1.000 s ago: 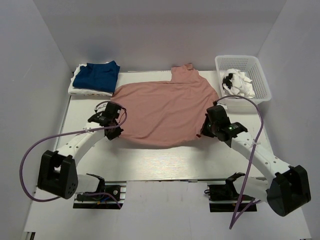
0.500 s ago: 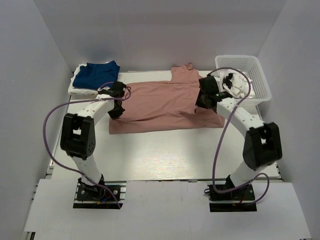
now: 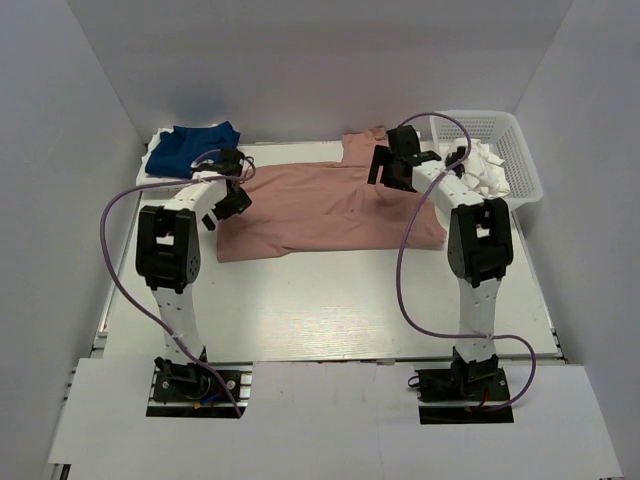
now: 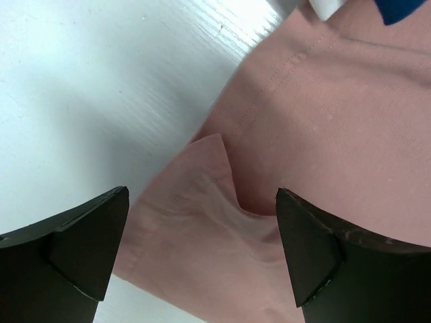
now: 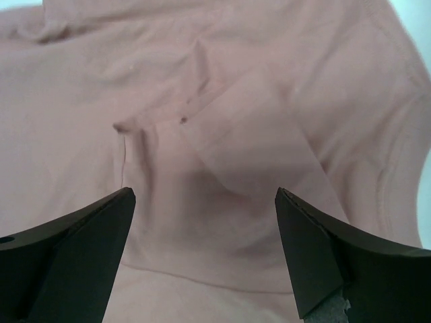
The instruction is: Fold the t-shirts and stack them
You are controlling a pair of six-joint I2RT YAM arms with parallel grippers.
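The white desk [image 3: 330, 300] carries everything. The dusty-pink t-shirt [image 3: 320, 205] lies across its far half as a wide, doubled-over band, with one narrower part reaching toward the back wall. At the far right corner stands a white basket [image 3: 522, 150] with crumpled white cloth [image 3: 488, 168] in it. At the far left corner sits the navy t-shirt [image 3: 190, 145], just beside the pink one, and the left wrist view shows a white edge [image 4: 330, 7] next to it. The left tool [image 4: 202, 195] hangs over the pink shirt's left edge, above a turned-up corner, released and gripping nothing. The right tool [image 5: 202, 195] hangs over wrinkled pink cloth with a loose flap, fingers likewise spread wide and empty.
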